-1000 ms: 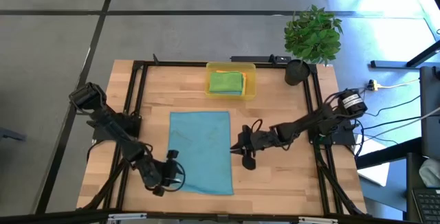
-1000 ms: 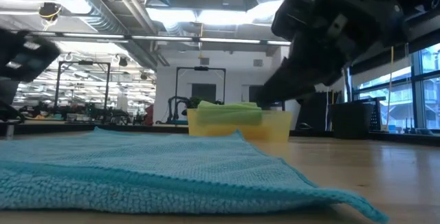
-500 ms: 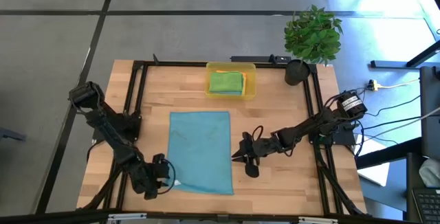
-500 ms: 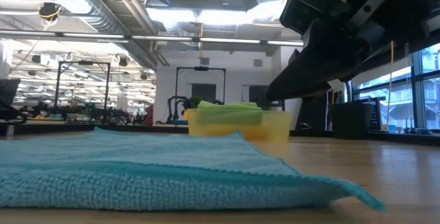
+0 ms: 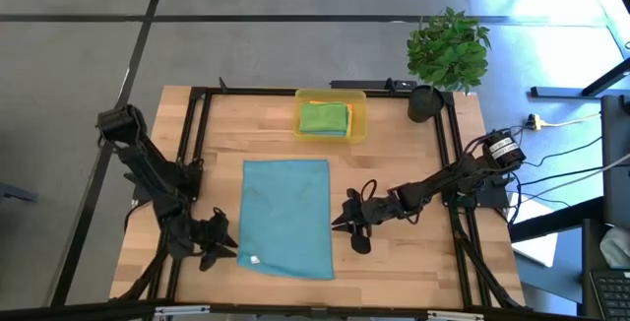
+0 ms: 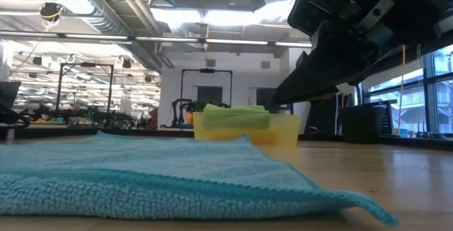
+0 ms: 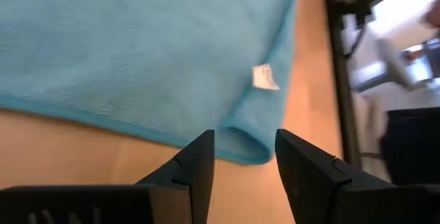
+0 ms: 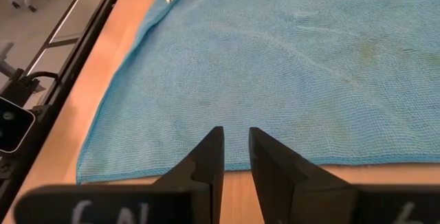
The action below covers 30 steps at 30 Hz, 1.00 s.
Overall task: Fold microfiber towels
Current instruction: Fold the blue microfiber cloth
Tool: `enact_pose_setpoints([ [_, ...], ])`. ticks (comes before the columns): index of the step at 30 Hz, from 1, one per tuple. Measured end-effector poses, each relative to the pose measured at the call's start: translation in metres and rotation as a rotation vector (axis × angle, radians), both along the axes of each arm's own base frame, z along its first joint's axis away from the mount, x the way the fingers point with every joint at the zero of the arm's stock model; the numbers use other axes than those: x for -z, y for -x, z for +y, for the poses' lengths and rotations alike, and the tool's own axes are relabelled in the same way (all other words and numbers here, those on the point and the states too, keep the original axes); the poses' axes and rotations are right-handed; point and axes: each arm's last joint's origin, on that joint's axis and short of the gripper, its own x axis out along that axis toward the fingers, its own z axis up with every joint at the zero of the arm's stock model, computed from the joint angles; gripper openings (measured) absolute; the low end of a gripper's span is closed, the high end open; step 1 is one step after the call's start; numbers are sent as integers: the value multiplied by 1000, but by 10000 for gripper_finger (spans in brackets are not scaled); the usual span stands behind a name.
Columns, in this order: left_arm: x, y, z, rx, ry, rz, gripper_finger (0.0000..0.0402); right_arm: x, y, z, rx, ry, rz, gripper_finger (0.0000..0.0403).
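The table, pale wood planks in a black frame, carries a teal-blue towel spread flat in one unfolded layer, a white tag at its near left corner. Over the last second the left gripper has drawn back off that corner and now hovers just beside the edge, fingers apart and empty; the right gripper has settled beside the opposite edge, fingers nearly together, holding nothing. Folding has therefore not begun. The cloth is soft, looped pile with a stitched hem. The translucent yellow tray holds the folded green towel over an orange one.
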Motion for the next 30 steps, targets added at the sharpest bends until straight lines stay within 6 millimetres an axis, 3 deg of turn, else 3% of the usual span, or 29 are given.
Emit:
enact_pose_setpoints([
  [11,5,-1,0,8,56,-44,144,0,0,0,3,1,0,71],
  [20,16,-25,-26,27,22,53,144,0,0,0,5,-2,-2,71],
  [30,15,-29,-31,62,42,49,143,-1,0,0,3,-5,-8,71],
])
